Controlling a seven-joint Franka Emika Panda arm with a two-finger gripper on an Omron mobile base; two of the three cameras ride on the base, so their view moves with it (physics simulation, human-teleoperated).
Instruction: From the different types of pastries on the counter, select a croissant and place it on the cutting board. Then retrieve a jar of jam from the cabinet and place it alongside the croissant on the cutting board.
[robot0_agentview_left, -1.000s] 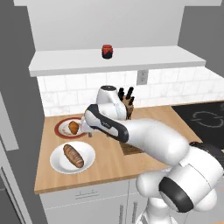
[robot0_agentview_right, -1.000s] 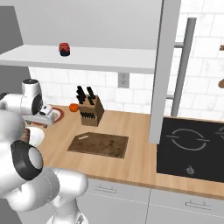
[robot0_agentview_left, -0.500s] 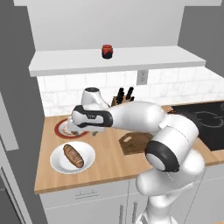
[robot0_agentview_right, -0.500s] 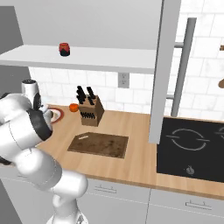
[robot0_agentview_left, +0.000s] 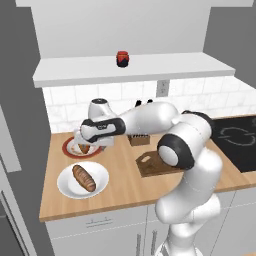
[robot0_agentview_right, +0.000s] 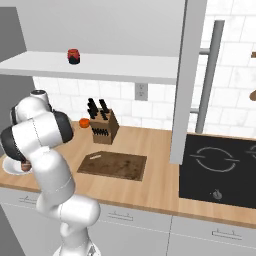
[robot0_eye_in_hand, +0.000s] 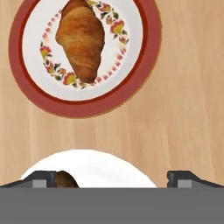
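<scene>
Croissant (robot0_eye_in_hand: 82, 39) lies on the red-rimmed floral plate (robot0_eye_in_hand: 146, 65) at the counter's (robot0_agentview_left: 125, 185) back left, with the open, empty gripper (robot0_eye_in_hand: 112, 178) hovering just off it, so the pick step is underway and calls for centring, then descending

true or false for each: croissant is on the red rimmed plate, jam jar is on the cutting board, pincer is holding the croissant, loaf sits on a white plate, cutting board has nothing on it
1. The croissant lies on the red-rimmed plate. True.
2. The jar of jam stands on the cutting board. False: it is up on the cabinet's shelf ledge.
3. The pincer holds the croissant. False: its tips are spread wide, with the croissant untouched ahead of them.
4. The loaf sits on a white plate. True.
5. The cutting board is bare. True.
</scene>
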